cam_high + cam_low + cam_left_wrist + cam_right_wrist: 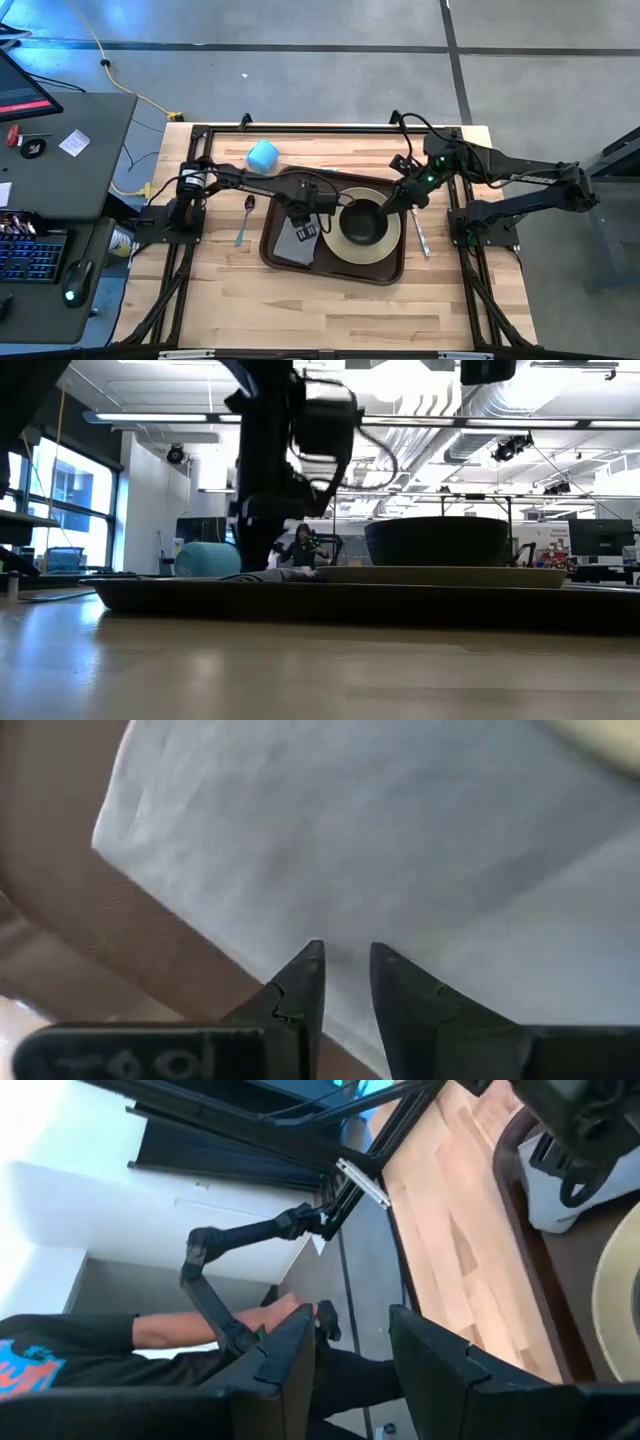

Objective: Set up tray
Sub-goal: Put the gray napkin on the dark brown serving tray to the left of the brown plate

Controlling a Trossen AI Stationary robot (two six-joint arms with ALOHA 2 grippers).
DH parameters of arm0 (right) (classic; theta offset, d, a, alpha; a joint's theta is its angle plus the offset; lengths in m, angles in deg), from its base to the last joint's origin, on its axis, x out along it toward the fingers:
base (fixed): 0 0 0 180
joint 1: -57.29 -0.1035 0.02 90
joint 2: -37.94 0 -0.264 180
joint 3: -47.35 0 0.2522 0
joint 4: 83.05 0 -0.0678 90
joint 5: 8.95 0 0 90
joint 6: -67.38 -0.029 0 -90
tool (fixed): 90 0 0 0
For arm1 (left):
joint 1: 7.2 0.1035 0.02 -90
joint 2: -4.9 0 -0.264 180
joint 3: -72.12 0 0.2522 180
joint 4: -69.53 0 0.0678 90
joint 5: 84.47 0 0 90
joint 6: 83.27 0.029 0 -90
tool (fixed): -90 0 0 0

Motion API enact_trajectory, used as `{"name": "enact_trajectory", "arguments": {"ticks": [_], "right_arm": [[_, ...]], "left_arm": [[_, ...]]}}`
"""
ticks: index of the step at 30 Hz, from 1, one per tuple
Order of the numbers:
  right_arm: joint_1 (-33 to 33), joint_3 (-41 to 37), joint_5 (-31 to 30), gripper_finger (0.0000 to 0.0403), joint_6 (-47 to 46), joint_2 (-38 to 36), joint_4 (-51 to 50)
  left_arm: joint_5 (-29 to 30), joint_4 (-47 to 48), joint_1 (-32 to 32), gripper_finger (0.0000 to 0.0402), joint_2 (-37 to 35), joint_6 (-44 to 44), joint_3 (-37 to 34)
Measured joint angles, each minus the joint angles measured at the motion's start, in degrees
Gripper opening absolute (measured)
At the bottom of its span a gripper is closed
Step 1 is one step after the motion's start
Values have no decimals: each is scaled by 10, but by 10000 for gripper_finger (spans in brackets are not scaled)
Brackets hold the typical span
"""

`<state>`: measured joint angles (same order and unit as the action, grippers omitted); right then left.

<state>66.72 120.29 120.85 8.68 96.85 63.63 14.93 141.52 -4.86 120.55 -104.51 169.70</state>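
Looking from left to right, a blue cup (263, 155) is seen near the back of the desk (330, 300), and a spoon (244, 222) is laid on the wood just beside the tray (272, 250). The tray is set in the middle of the desk. A grey napkin (296, 247) is laid flat in its left part. A round beige plate (385, 243) is set in its right part, and a dark bowl (362, 222) is placed on the plate. A knife (421, 238) is left on the wood to the right of the tray.

The left gripper (346, 970) is held low over the napkin. Its fingers are seen close together with a thin gap, and the tips are right at the cloth. No cloth is pinched yet.

The right gripper (352, 1342) is held up by the far right side of the bowl. Its fingers are parted and nothing is held between them.

Some things could go wrong from here. The napkin could be bunched up or dragged if only a small fold is caught. It could be slipped out if the pinch is too weak. The tray could be scraped or pushed by the tips if they are pressed down too hard. The bowl could be bumped by the right arm, if it is lowered.

Some pale marks are seen on the left gripper's body, but no words can be read there. No brand or label can be read on the tray, the plate or the cup.
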Motion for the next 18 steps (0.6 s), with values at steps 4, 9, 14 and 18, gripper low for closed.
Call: {"name": "enact_trajectory", "arguments": {"ticks": [4,9,14,18], "right_arm": [[0,0,-16,124,2,0,-14],[0,0,-42,124,2,0,-23],[0,0,-75,124,5,0,-26],[0,0,-95,124,13,0,-29]], "left_arm": [[2,-8,13,106,-5,0,-50],[5,21,29,99,-5,28,-73],[29,38,45,95,-20,36,-59],[60,35,54,94,-51,36,-54]]}}
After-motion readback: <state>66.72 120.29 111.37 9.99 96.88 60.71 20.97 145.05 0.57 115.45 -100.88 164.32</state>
